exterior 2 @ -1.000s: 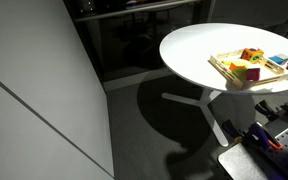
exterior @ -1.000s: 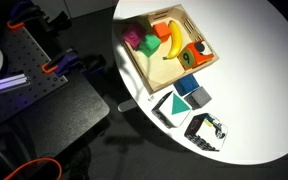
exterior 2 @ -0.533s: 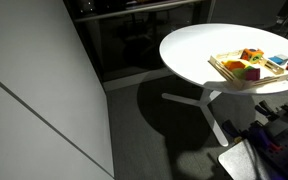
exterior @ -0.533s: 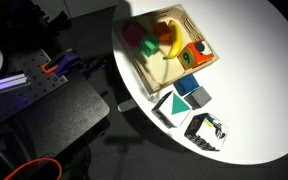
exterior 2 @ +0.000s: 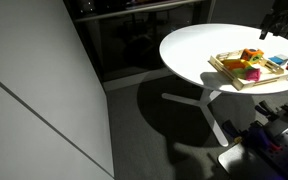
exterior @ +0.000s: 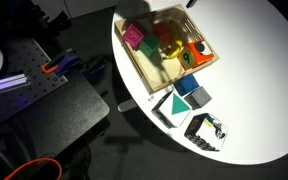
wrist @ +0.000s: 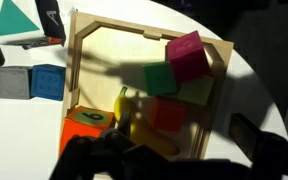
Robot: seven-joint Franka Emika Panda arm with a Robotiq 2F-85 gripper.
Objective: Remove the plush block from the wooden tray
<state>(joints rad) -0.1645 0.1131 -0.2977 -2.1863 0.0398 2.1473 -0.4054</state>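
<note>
Wrist view from above the tray. The claw (wrist: 174,160) enters from the lower edge, dark and blurred, with its fingers (wrist: 89,155) wide apart and nothing held or touched. Its shadow falls across the tray floor.

The plush block (wrist: 89,122) lies in the tray's (wrist: 72,70) lower-left corner as seen from the wrist, close to one finger and off to the side of the gap between the two. In an exterior view the same block (exterior: 194,55) sits at the tray end nearest the loose items on the table (exterior: 254,110).

Inside the tray with the plush block:
- a banana (wrist: 124,105), just beside the plush block
- a red piece (wrist: 169,112), next to the banana
- a green block (wrist: 162,80), near the middle
- a magenta block (wrist: 187,55), at the far rim and touching the green block

A blue block (wrist: 47,82) and a grey block (wrist: 14,82) rest side by side on the table just beyond the tray wall
</note>
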